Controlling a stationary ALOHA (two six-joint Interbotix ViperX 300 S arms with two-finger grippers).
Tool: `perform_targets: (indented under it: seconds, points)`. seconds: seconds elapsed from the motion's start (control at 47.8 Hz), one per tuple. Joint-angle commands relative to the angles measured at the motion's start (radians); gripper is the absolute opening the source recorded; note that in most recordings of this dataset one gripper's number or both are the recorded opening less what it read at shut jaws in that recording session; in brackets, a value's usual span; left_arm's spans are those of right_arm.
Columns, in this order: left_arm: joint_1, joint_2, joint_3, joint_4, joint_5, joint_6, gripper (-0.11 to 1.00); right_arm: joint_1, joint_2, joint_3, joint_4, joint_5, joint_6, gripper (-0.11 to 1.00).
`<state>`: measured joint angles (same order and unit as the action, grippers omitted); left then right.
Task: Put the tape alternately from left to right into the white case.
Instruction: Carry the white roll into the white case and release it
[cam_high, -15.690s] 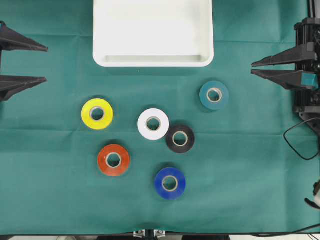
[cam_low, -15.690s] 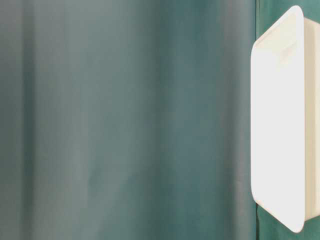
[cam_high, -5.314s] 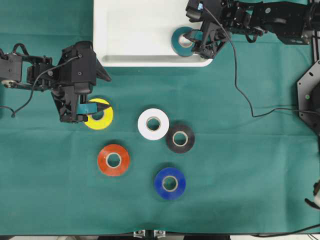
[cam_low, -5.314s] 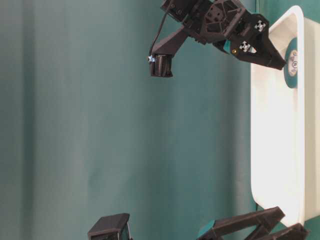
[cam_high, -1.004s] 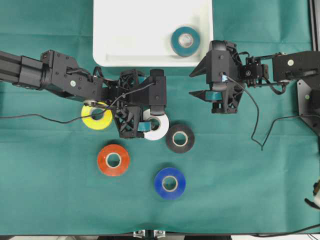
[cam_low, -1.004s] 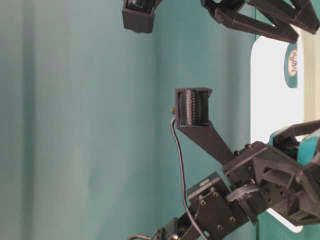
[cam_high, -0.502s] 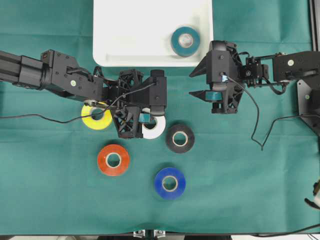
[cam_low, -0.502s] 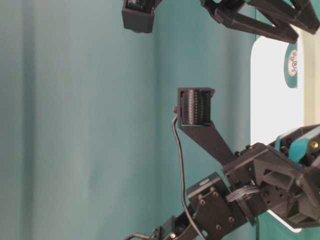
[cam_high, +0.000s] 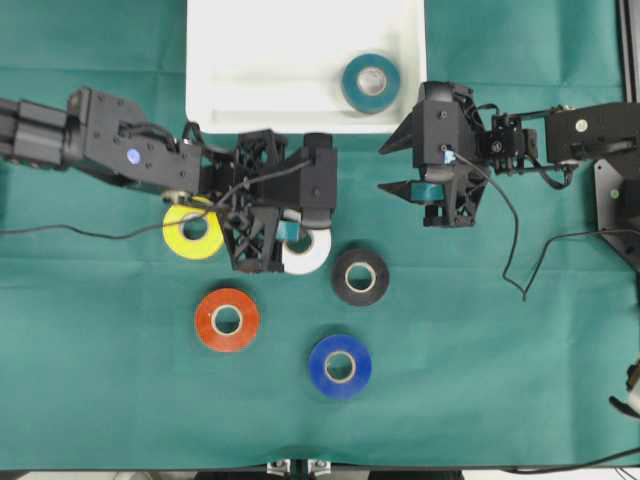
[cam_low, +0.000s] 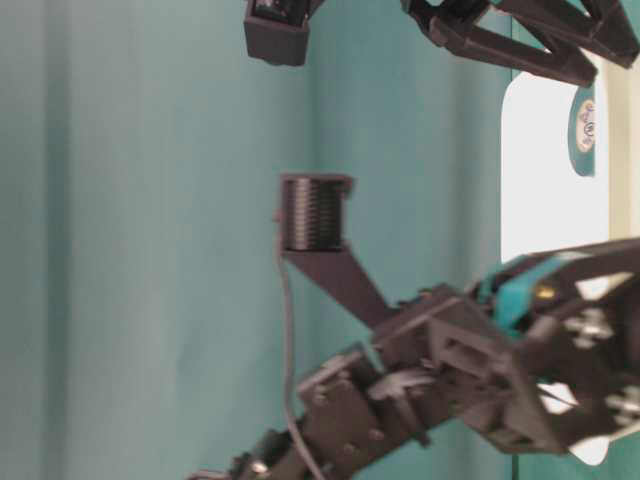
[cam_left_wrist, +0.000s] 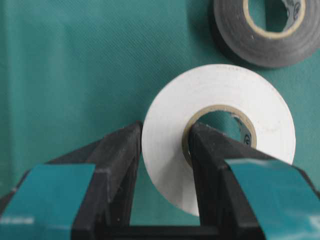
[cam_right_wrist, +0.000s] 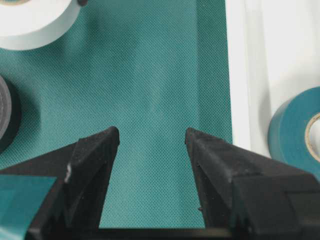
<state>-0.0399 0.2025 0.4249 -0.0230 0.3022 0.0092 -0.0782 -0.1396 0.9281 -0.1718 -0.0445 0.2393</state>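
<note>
Green cloth matt, fine woven texture. White case smooth glossy plastic. White tape roll smooth, slight sheen, papery core. Left gripper fingers matt black plastic.

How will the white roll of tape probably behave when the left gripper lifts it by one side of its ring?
The white roll looks like a stiff wound ring, so it should keep its shape. The left gripper pinches only one wall, one finger in the core, so the roll may swing or tilt. It seems light for its size, and could roll if dropped on edge.
</note>
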Motion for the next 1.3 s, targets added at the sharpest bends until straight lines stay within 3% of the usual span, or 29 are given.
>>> perform_targets:
  seconds: [0.0, 0.711, 1.276]
  points:
    - [0.025, -0.054, -0.031, 0.003, 0.003, 0.025, -0.02, 0.002, -0.009, -0.009, -0.002, -0.009, 0.000, 0.66]
    - [0.293, -0.066, -0.101, 0.003, 0.003, 0.216, -0.02, 0.002, -0.009, 0.003, -0.002, -0.008, 0.000, 0.66]
    - [0.374, 0.006, -0.124, 0.003, -0.002, 0.272, -0.02, 0.002, -0.009, 0.008, -0.002, -0.009, 0.000, 0.66]
